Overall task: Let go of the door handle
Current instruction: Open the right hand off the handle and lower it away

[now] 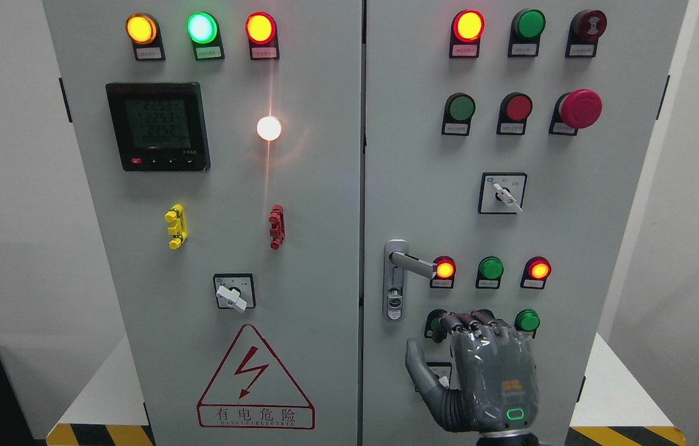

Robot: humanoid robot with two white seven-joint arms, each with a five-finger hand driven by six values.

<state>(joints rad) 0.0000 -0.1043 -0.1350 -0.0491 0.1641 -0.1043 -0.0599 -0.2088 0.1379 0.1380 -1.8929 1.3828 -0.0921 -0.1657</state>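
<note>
The silver metal lever door handle (410,263) is seen on the grey cabinet's right door (572,186), untouched. Just below it, the grey robotic right hand (479,371) is held with fingers curled, holding nothing.

**Surfaces and finishes**

Cabinet doors (300,248) — smooth matt grey painted metal. Door handle (411,265) — satin silver metal. Right hand (479,378) — glossy dark grey plastic shell. Emergency button (580,108) — shiny red plastic. Meter (157,127) — black plastic, glossy screen.
</note>
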